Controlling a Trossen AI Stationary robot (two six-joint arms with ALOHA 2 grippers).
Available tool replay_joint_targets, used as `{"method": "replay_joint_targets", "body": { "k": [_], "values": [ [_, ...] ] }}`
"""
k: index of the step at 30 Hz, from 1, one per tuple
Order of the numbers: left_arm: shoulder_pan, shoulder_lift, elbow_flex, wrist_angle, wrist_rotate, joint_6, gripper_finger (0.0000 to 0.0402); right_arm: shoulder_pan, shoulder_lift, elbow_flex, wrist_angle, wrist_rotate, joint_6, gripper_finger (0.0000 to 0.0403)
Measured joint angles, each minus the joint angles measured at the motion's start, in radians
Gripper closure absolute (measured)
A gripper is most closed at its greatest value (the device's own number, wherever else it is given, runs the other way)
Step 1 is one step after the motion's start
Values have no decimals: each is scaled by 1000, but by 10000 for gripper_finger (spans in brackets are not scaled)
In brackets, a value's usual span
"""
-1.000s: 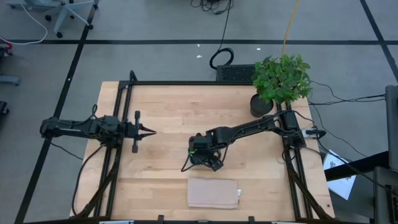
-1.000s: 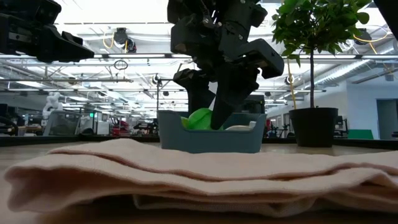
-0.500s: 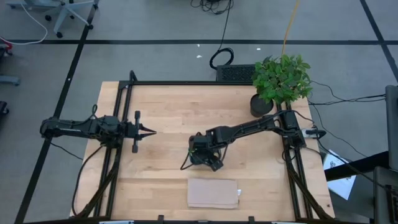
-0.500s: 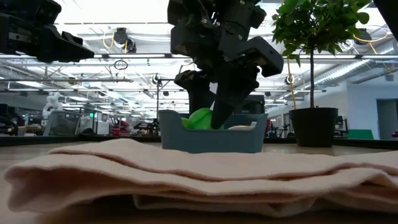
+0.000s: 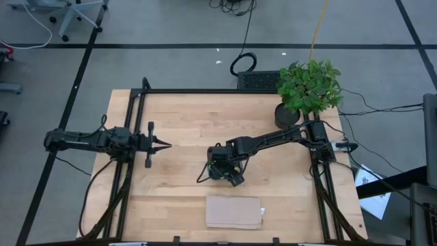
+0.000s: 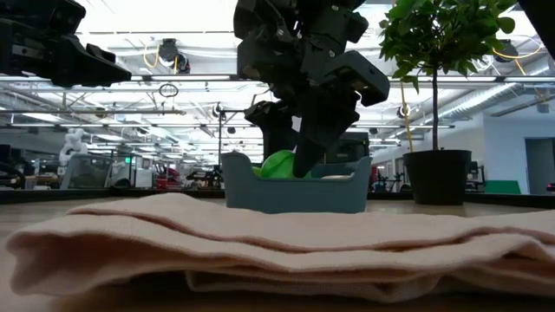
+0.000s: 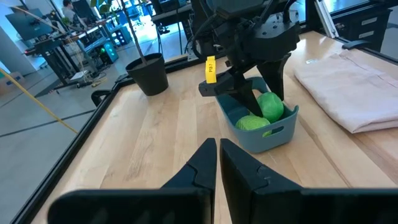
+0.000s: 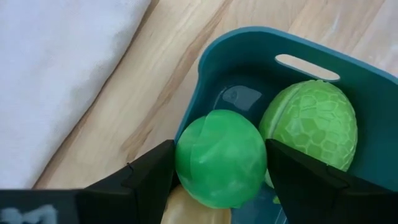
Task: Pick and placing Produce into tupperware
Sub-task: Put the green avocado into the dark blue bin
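Observation:
The teal tupperware (image 7: pixel 267 140) stands at mid-table, just beyond the tan cloth. In it lie a textured lime-green piece (image 8: pixel 311 124), a bright green ball (image 8: pixel 217 158) and a yellow-orange piece (image 8: pixel 193 211) that peeks out beneath the ball. My right gripper (image 8: pixel 221 162) reaches down into the tupperware (image 8: pixel 249 34), one finger close on each side of the ball. It is open. My left gripper (image 5: pixel 167 144) hangs shut over the table's left part, clear of everything. My right gripper comes at the bright green ball (image 7: pixel 272 106) from above, slanting down, its fingers (image 8: pixel 152 177) close along the ball's two sides. I cannot tell whether they touch it. The ball sits low in the tupperware against the lime-green piece.
A folded tan cloth (image 5: pixel 234 212) lies by the near edge, in front of the tupperware. A potted plant (image 5: pixel 307 89) stands at the far right corner. Bare wood stretches between the two arms and along the far side.

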Motion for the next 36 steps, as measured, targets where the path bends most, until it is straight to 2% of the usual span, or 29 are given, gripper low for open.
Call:
{"method": "replay_joint_targets", "body": {
  "k": [18,36],
  "values": [
    [0,0,0,0,0,1,376,0,0,0,-3,4,-14,157],
    [0,0,0,-4,0,2,376,7,-8,0,-15,65,-46,157]
  ]
}}
